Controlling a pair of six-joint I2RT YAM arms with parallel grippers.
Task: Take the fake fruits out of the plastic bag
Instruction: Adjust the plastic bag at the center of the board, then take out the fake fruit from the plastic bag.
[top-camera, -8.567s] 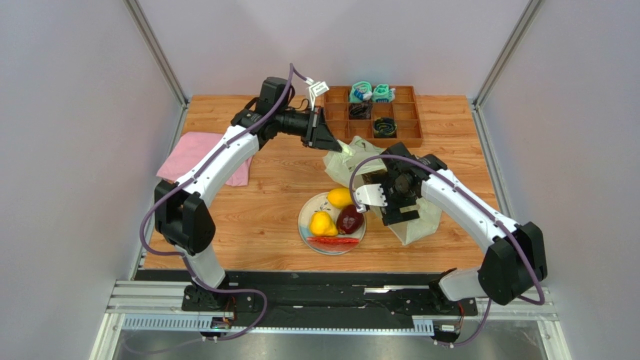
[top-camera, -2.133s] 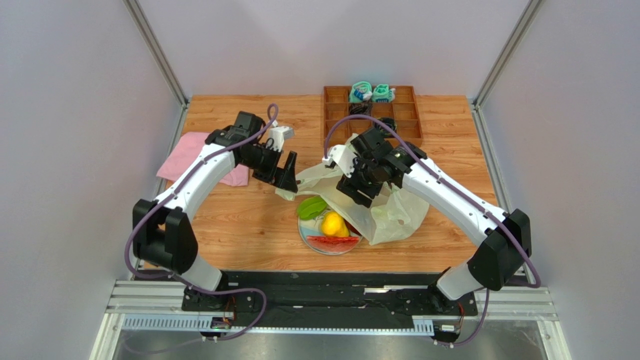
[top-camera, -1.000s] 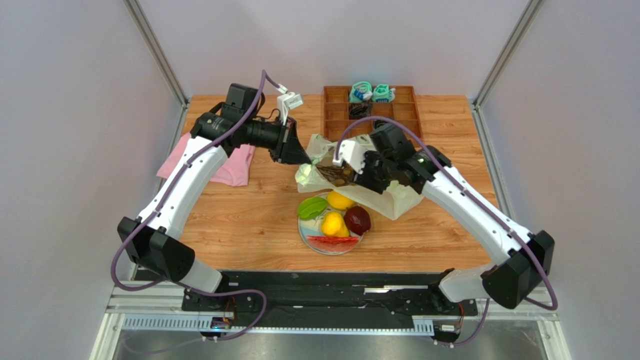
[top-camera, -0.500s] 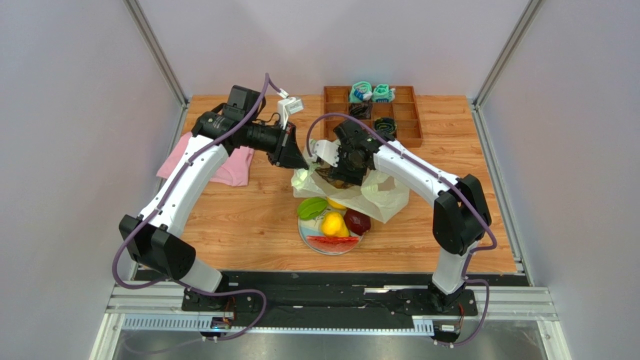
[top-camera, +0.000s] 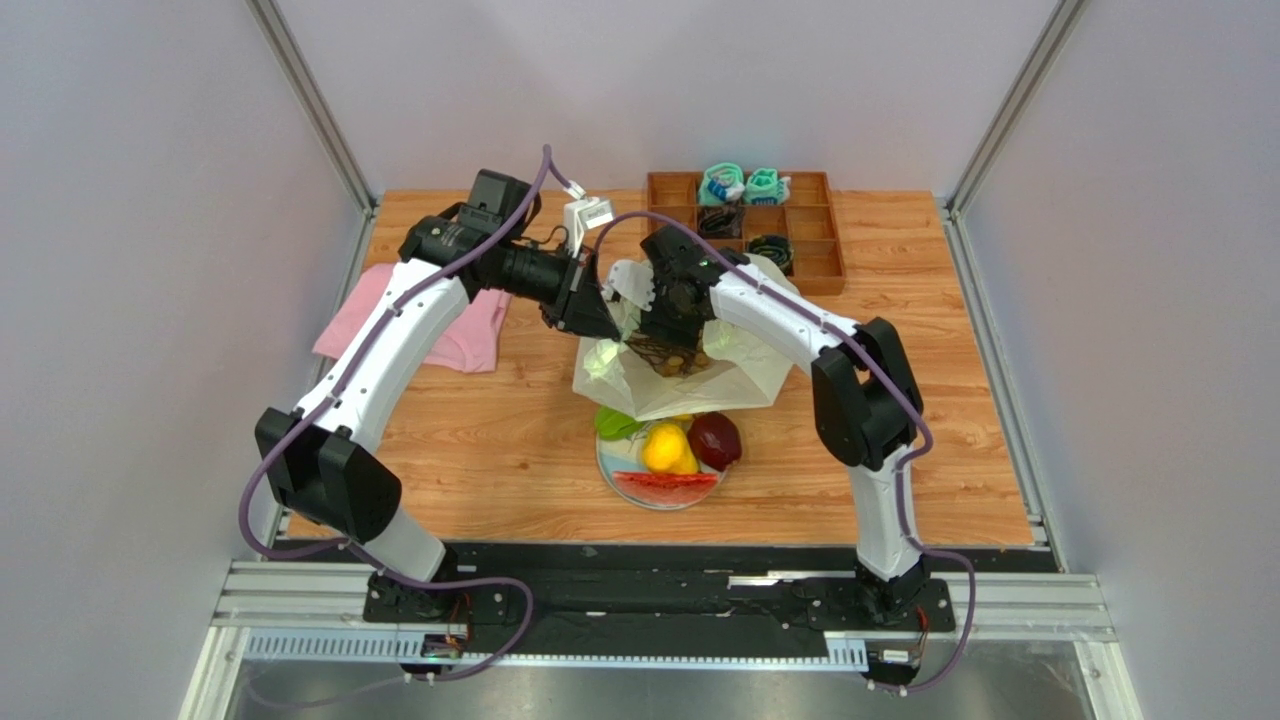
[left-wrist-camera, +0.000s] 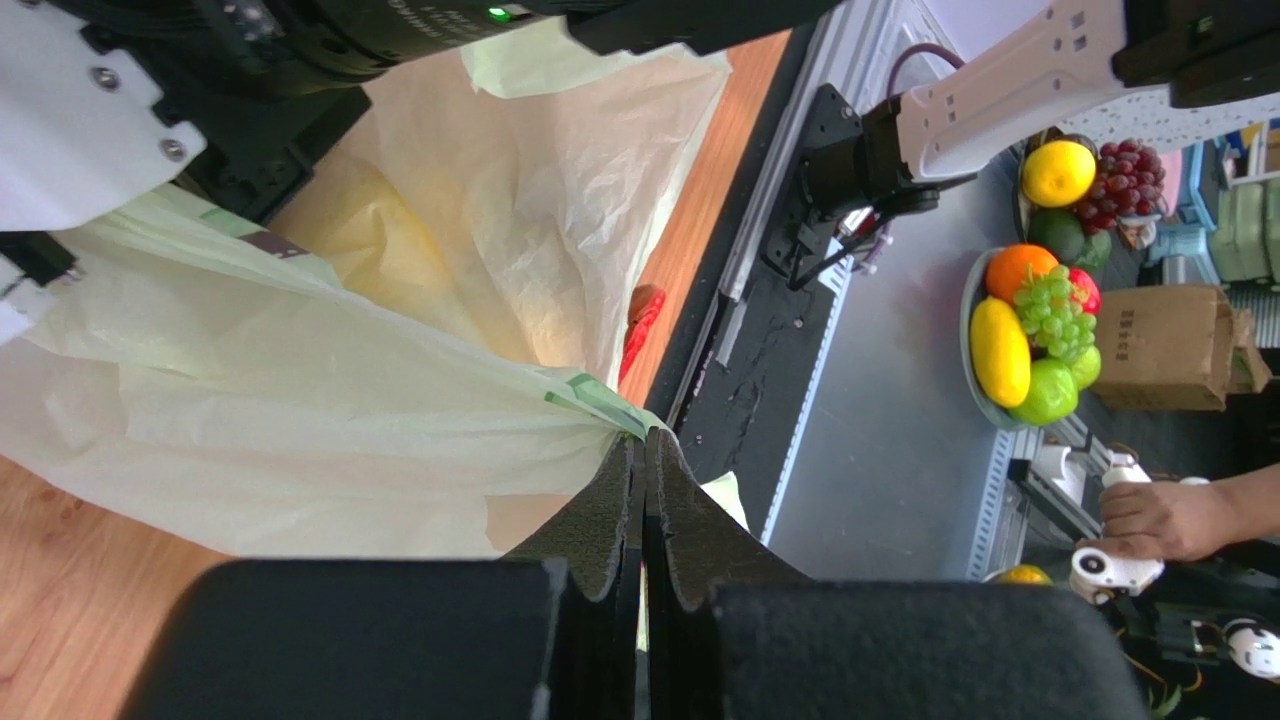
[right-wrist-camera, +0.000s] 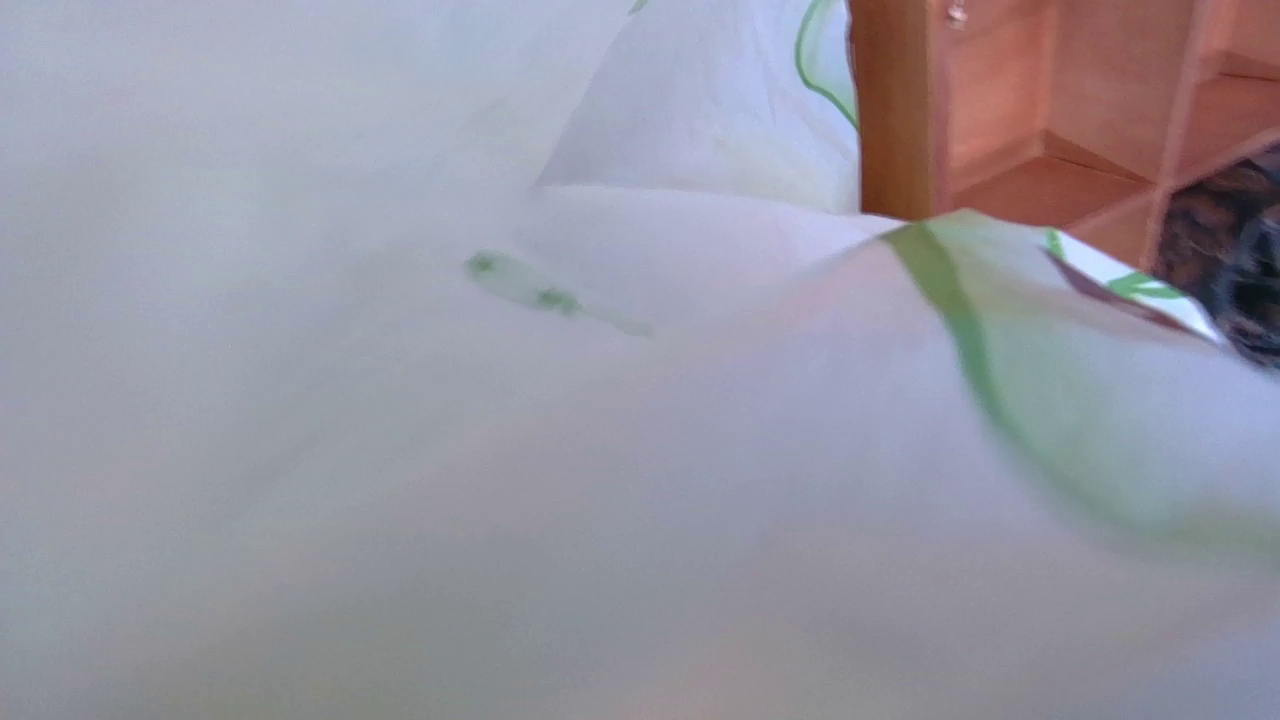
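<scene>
— What's new?
— The bag (top-camera: 706, 387) has swung up over the plate (top-camera: 607, 462). The left hand (left-wrist-camera: 643, 488) is clamped on its rim.
— Right hand (top-camera: 663, 342)?
— Buried in the bag; I can't tell its grip. Fruits lie on the plate, but I can't tell if the bag still holds any.

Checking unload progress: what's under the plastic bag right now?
The plastic bag covers the far side of the plate. Showing past its near edge: green piece, yellow pear, dark red fruit, red slice. Anything else beneath can't be seen, and whether the bag still holds any fruit can't be told.

Robot lab cell, grey panel walls (top-camera: 135, 300), aluminium rails (top-camera: 301, 608) (wooden tabletop (top-camera: 511, 435))
</scene>
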